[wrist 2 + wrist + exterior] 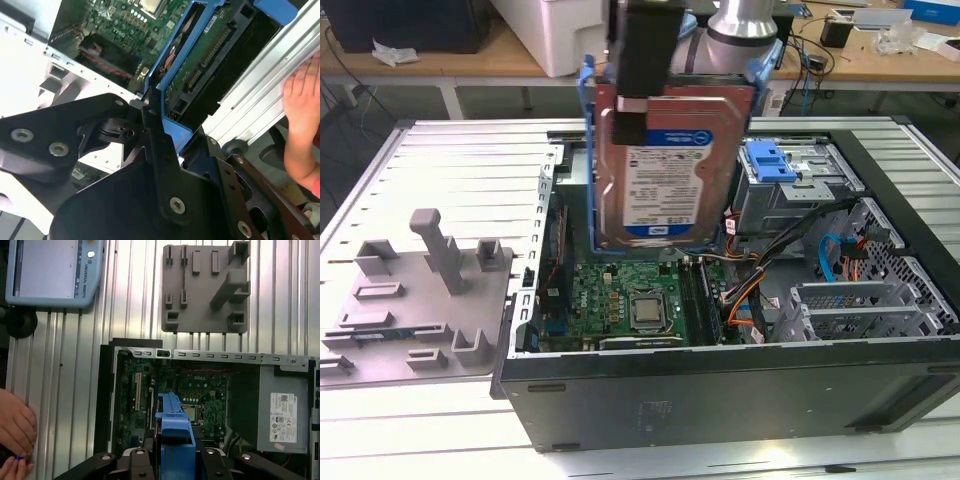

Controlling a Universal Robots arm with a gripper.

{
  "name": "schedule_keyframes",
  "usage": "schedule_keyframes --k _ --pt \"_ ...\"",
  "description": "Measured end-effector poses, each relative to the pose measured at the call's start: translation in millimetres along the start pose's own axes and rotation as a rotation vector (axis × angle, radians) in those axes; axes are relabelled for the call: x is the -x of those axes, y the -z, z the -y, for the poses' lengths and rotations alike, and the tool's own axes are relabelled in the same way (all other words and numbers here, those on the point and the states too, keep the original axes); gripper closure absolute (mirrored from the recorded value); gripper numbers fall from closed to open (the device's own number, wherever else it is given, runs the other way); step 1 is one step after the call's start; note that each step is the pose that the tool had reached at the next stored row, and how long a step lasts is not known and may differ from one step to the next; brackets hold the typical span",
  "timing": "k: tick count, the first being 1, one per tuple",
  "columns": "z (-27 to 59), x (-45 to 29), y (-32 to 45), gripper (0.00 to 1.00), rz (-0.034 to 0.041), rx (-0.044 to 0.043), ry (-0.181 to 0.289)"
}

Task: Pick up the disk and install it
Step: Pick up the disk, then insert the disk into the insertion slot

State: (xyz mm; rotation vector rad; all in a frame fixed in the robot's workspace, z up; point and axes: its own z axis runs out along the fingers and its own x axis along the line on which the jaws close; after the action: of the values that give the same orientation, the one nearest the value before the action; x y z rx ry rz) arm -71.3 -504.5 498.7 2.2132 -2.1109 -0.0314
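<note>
1. Probably stiff, dense and fairly heavy for its bulk, going by the metal body of the disk [665,170]. No flex to expect, but fragile to knocks, with a bare green circuit board on the back face in the second wrist view.
2. Best taken across the two flat faces, or by the blue bracket [588,150] along the edges. Smooth metal and label likely slippery, so a firm squeeze wanted, with hard pressure kept off the board side.
3. Hanging upright in the air, label toward the exterior camera, above the open case [720,400], over the motherboard [610,300] and near the grey cage [800,200].
4. Pinched at its upper end by the gripper [640,100]: one black finger flat on the label face, the other seemingly behind the drive, hidden there in the exterior view.
5. In the second wrist view, fingers [160,160] held apart by the drive and its bracket, clamped between them at the end.
6. Not seated in any bay; lifted clear of board and cables.
7. Off to the side, a hand [15,427] on the slatted table [65,390] beside the case, and a grey fixture [200,295] lying apart from it.
</note>
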Motion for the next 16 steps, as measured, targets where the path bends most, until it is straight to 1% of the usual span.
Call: schedule_keyframes --k 2,3,5,6,9,11,16 --pt "7.9 -2.1 0.5 0.63 0.0003 0.001 0.0" --pt "16.0 -4.4 1.0 0.63 0.0005 0.002 0.001" --pt "25.2 -6.9 1.5 0.63 0.0008 0.003 0.001" --pt "32.8 -8.9 2.0 0.63 0.0006 0.0036 0.002" --pt "33.7 -9.4 2.1 0.63 0.0006 0.0037 0.002" --pt "33.7 -9.4 2.1 0.63 0.005 0.0034 0.004" --pt "33.7 -9.4 2.1 0.63 0.0068 0.0033 0.004"
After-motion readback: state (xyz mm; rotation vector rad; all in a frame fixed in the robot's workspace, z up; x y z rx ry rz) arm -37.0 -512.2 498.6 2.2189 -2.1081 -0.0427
